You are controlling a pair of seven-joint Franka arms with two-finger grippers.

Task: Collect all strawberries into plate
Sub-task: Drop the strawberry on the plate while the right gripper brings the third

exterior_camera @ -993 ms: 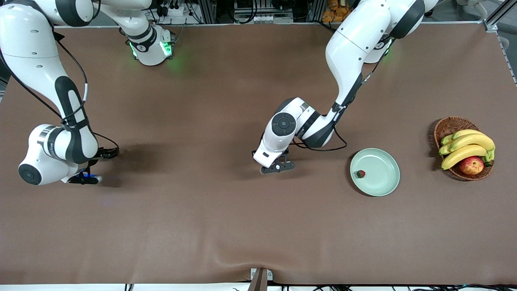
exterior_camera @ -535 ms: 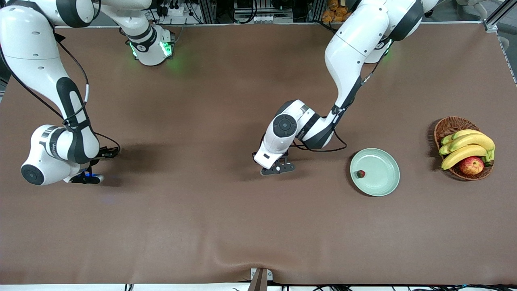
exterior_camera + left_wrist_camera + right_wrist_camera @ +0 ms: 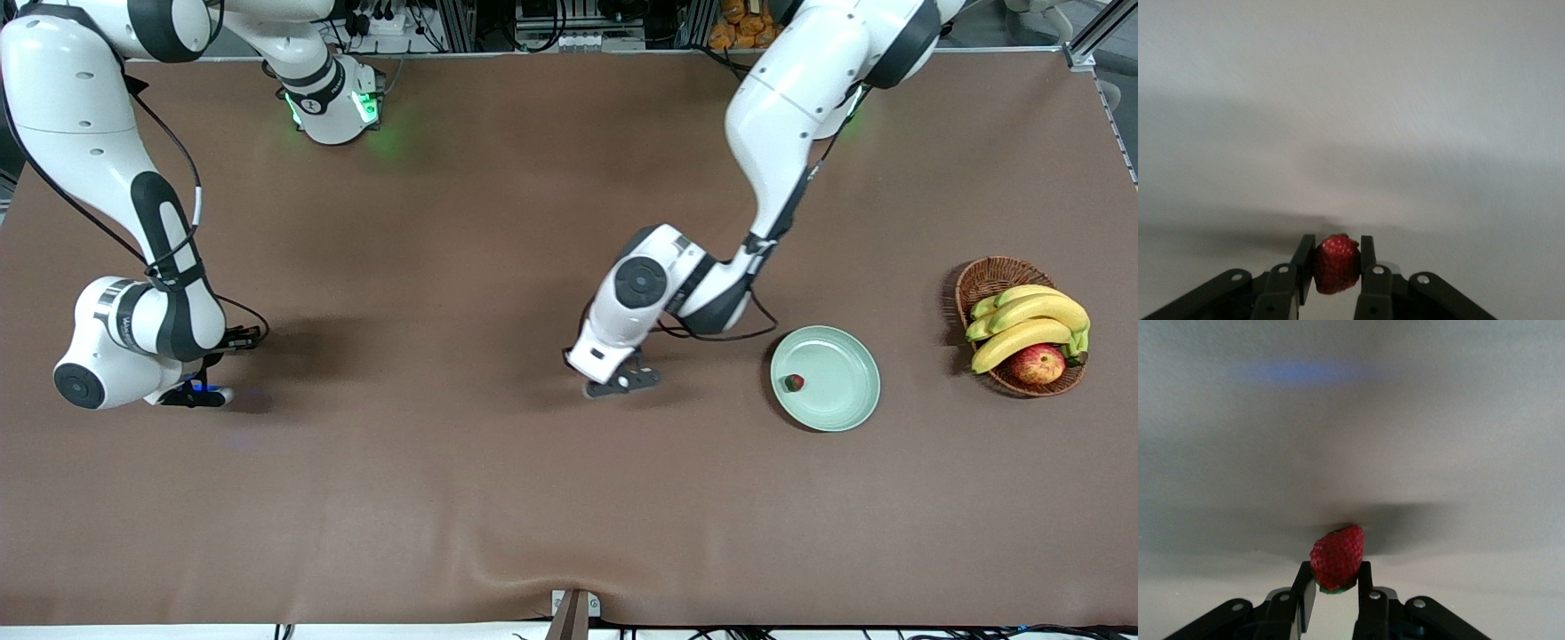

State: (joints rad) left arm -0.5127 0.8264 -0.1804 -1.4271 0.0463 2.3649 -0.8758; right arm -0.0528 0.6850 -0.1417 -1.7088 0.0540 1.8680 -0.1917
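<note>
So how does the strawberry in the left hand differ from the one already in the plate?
The strawberry in the left hand is pinched between that hand's fingers, low over bare table near the middle; the strawberry in the plate lies free, untouched. The held one is outside the plate; the other rests inside, near the rim toward the right arm's end. Both are small red berries.

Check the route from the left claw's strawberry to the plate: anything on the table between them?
Nothing visible. The left claw, shut on its strawberry, sits over bare table beside the plate. The plate holds one strawberry near its rim; the basket lies past the plate.
</note>
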